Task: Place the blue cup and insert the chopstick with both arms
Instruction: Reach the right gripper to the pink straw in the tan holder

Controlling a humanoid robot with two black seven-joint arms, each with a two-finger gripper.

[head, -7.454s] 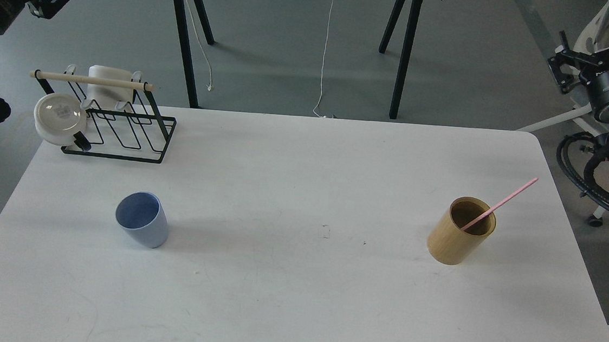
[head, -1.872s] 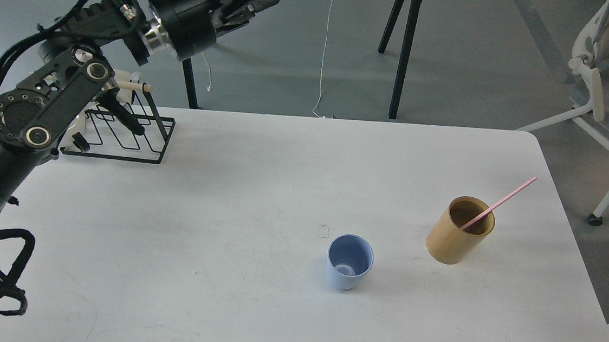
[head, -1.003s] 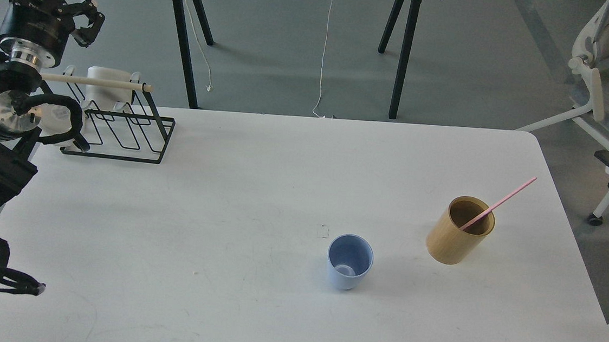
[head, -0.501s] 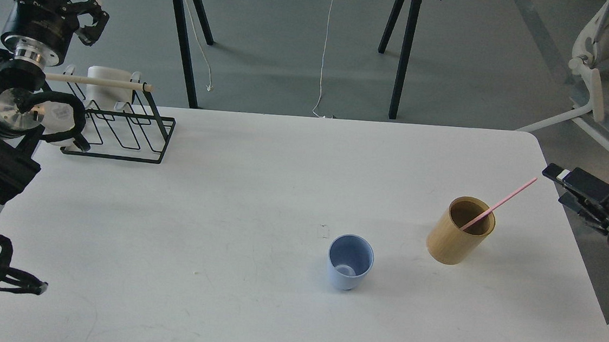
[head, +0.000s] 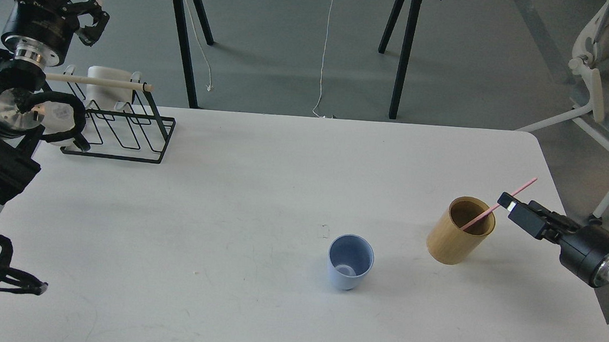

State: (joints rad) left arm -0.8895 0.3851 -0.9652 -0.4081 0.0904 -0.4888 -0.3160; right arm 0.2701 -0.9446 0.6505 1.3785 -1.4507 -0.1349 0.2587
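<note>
- Right claw [head: 508,202] reaches in from the right edge, low over the bench [head: 262,151], its tip just beside the chopstick [head: 499,204] at the stick's upper half; whether its fingers are apart or together cannot be told from this angle, and no contact with the stick is confirmed.
- Left claw [head: 91,13] is raised at the far left, above the wire rack [head: 118,123], fingers spread apart and holding nothing.
- Blue cup [head: 350,262] stands upright right of centre on the bench, mouth open and empty, to the near left of the tan holder [head: 460,230] and clear of it.
- Chopstick leans in the tan holder, lower end inside, upper end slanting up to the far right past the rim.
- Judgement: placement of the cup appears done; the step in hand is the pickup of the chopstick by the right arm.
- Next move calls for the right claw to straddle the thin stick squarely and close on it, then lift along the stick's own slant so the holder is not dragged or tipped.
- Transfer then calls for a short carry to the near left and a lowering of the stick's end into the cup mouth.
</note>
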